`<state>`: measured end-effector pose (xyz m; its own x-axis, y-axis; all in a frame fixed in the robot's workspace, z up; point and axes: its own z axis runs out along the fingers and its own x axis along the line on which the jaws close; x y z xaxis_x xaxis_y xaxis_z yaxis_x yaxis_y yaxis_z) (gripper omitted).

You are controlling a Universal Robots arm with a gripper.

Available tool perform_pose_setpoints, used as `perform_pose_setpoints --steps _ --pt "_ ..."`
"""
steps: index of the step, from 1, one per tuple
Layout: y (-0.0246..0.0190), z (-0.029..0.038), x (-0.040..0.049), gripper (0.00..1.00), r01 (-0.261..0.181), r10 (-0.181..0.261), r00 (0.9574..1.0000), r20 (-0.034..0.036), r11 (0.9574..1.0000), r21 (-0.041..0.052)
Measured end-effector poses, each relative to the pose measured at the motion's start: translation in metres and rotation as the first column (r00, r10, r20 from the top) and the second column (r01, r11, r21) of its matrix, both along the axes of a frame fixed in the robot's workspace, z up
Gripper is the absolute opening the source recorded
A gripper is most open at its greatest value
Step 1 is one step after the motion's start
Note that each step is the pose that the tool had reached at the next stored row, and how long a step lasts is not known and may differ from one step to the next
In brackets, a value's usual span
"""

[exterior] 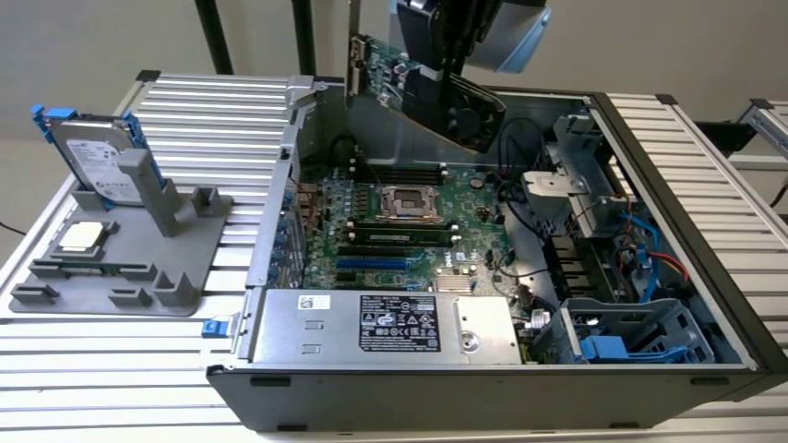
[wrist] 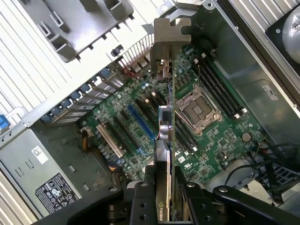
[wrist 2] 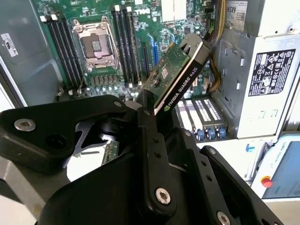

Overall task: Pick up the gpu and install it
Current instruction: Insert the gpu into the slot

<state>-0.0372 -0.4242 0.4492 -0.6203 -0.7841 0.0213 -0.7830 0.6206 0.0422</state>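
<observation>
The black two-fingered gripper (wrist: 165, 182) is clamped across the faces of the gpu (exterior: 431, 92), a thin green circuit card with a black cooler block and silver end bracket (wrist: 171, 35), held on edge in the air above the green motherboard (exterior: 407, 212). The card looks light and stiff but fragile, best gripped on cooler and board rim, not on components. Above the motherboard the room is open, though the grey case wall (exterior: 277, 185) and black cables (exterior: 523, 221) crowd its sides.
</observation>
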Motion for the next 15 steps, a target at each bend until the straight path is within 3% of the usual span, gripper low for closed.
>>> perform_pose_setpoints --steps 15 --pt "0.0 0.0 0.0 0.0 -0.07 0.07 0.9976 0.0 0.9976 0.0001"
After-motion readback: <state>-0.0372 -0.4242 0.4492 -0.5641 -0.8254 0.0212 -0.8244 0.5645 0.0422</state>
